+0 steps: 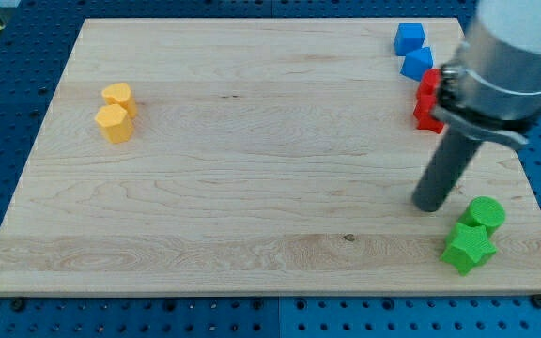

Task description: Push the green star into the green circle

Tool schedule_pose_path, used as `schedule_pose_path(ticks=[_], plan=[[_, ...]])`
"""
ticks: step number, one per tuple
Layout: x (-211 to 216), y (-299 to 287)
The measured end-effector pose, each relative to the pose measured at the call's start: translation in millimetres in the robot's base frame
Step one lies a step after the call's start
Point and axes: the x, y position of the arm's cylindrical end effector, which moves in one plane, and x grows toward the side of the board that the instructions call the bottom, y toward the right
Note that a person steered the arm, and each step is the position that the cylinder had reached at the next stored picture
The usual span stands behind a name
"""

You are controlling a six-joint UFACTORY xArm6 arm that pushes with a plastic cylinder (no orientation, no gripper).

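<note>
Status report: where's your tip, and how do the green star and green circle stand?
My tip on the board, just left of green circle. Green star touching it from below. Nothing between.

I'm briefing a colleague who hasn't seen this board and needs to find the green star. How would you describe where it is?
Start at the wooden board and go to its corner at the view's bottom right, where two green blocks sit touching. The green star is the lower, pointed one; the green circle just above it is round. My tip rests on the board just left of the circle, up and left of the star.
</note>
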Motion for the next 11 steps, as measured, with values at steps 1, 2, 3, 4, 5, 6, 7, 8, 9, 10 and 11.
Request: schedule_pose_path(ticks=[1,2,3,4,5,6,7,8,9,10,11], plan=[[29,-23],[72,-20],[84,-20],[84,-20],[84,-17],[80,-16],[72,-13],[71,-8],[71,1],[63,11],[63,13]])
